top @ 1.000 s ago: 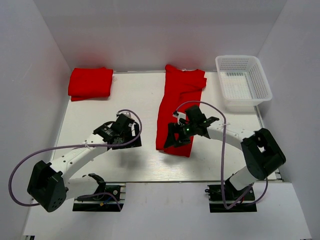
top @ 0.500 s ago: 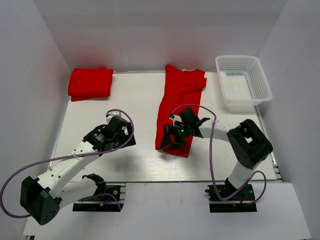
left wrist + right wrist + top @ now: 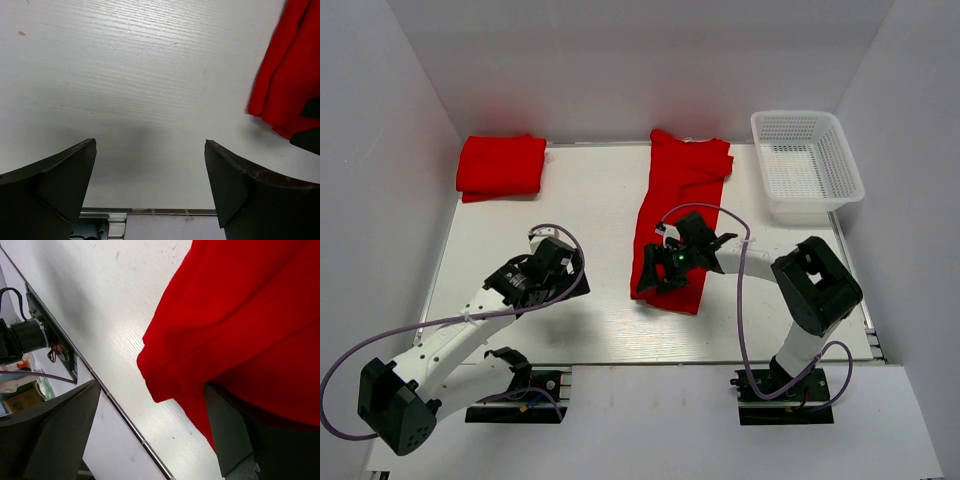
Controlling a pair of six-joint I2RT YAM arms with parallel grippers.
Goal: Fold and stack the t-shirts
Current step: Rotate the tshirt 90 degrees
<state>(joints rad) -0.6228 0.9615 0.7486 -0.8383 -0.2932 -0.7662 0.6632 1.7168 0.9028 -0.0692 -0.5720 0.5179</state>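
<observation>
Red t-shirt (image 3: 682,185), near edge within fully spread right tool (image 3: 655,283), ungripped

Overhead view, two downward wrist close-ups

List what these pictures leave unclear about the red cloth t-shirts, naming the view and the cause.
1. Top view: the right gripper covers the near end of the long red cloth t-shirt; contact cannot be judged.
2. Right wrist view: that shirt runs off the top and right edges.
3. Top view: the folded red cloth pile at the far left is too small to count its layers.
</observation>
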